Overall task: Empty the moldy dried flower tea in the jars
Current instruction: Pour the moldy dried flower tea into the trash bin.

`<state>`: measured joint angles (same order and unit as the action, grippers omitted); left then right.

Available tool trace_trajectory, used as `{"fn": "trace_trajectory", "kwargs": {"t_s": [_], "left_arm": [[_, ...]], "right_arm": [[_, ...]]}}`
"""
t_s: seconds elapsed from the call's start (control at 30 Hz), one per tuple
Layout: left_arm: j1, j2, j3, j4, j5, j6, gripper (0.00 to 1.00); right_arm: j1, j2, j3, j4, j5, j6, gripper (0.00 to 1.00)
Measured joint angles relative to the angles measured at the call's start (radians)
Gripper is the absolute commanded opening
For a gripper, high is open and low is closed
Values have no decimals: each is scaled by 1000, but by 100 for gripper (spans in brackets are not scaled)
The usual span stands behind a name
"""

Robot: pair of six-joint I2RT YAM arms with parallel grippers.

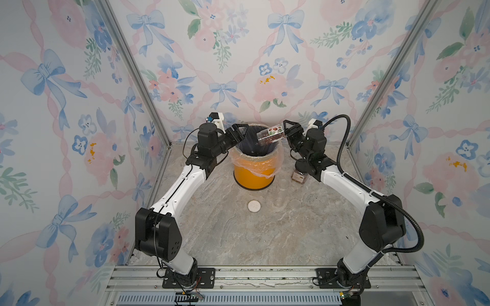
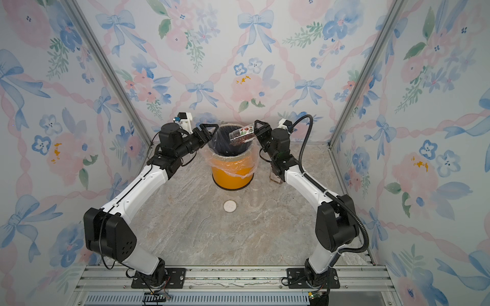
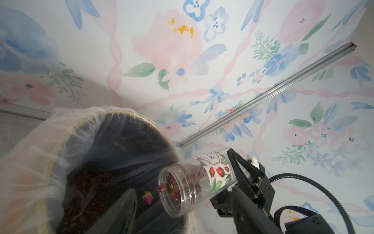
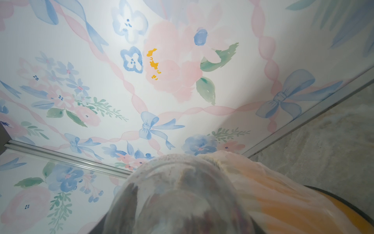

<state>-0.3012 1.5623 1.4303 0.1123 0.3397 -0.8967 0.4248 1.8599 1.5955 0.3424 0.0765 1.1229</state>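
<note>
Clamps the right gripper [image 1: 285, 130] on the base end of a tall slim clear jar with a rose label [image 1: 270, 135], centre of both top views, tilted mouth-down over the orange round bin with a clear plastic liner [image 1: 253, 181]. Shows reddish-brown dried flower tea [image 3: 176, 187] bunched at the jar's mouth (one loose bud [image 3: 147, 197] just outside it). Holds the left gripper [image 1: 238, 131] spread apart and empty at the bin's left rim.
</note>
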Motion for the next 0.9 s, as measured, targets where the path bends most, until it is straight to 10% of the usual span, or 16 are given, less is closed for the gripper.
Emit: {"fn": "trace_trajectory", "kwargs": {"t_s": [0.9], "left_arm": [[3, -430, -524, -114, -225, 164, 98]], "right_arm": [[95, 178, 479, -449, 48, -641, 57]]}}
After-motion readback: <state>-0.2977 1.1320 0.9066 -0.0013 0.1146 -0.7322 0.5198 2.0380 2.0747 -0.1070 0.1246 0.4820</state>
